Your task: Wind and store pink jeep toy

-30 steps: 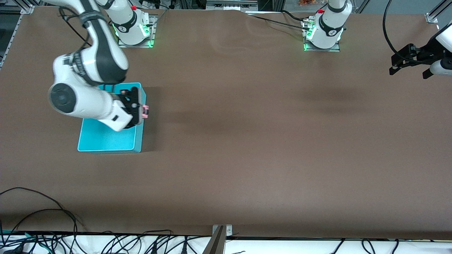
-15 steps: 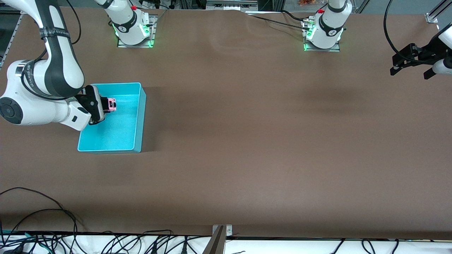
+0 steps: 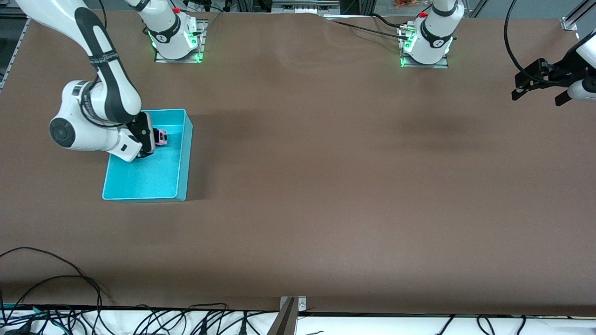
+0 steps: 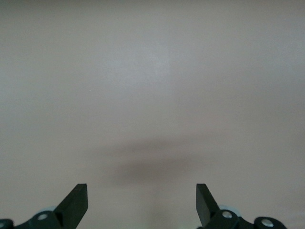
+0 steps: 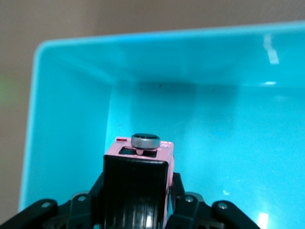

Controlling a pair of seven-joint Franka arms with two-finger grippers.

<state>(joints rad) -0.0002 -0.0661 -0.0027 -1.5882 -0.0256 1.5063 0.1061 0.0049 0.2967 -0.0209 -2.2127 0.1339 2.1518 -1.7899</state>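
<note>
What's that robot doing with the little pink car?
The right gripper is shut on the pink jeep toy and holds it over the inside of the turquoise bin, ready to put it away. The left gripper waits, open, above the table's left-arm end, holding nothing.

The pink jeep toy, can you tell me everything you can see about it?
The pink jeep toy is tiny and boxy, light pink with a black roof panel and a round silver-rimmed spare wheel at one end. It looks like plastic. The right gripper is shut on it, holding it inside the turquoise bin, near the wall closest to the robots' bases.
</note>
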